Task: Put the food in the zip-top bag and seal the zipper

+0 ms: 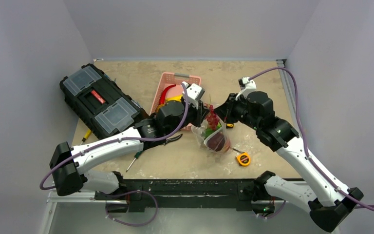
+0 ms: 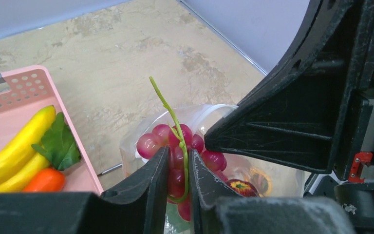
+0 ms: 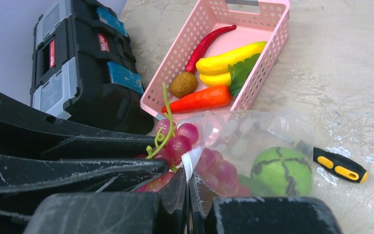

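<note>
One grip holds: your left gripper is opening around the grape bunch's stem at the zip-top bag mouth, your right gripper clamps the rim, so next, get the grapes all the way in.

obst: toolbox L, basket, zip-top bag mid | free: table back-R (bare)

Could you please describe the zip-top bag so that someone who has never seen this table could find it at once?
Find the pink basket at the middle back of the table; the zip-top bag sits in front of its near right corner. It is the only soft, clear pouch, with a bunch of red grapes poking from its mouth and a green striped fruit inside.
</note>
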Robot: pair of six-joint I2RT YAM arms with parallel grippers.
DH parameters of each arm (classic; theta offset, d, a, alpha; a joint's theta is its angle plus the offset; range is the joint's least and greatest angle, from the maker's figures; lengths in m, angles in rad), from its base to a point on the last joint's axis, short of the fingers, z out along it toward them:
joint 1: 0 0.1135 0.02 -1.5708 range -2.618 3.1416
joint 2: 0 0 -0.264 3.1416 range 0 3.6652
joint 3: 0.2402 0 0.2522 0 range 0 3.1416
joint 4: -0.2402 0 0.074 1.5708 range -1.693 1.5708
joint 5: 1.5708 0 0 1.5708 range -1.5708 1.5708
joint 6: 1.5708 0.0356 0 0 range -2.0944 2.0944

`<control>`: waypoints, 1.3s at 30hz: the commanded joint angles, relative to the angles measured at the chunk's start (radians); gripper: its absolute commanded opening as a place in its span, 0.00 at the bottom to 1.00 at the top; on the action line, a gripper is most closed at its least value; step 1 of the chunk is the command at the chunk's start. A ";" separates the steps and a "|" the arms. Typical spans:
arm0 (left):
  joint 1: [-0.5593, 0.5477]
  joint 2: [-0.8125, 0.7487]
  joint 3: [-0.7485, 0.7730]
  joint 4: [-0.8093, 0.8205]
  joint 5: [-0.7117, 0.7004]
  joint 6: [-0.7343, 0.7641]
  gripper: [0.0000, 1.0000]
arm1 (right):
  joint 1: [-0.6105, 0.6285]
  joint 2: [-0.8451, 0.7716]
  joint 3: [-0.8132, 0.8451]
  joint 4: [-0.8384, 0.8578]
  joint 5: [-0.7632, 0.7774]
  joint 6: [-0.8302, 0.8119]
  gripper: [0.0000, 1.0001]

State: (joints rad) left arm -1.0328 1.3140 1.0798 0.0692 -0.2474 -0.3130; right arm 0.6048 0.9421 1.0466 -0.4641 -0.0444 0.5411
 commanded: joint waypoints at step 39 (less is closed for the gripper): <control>0.171 0.056 -0.019 -0.296 0.554 -0.315 0.28 | 0.002 -0.012 0.038 0.071 0.001 -0.058 0.00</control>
State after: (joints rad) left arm -0.8646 1.3975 1.0409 -0.3042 0.2436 -0.6174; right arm 0.6048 0.9619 1.0466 -0.4553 -0.0479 0.5152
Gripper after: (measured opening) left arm 0.404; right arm 0.002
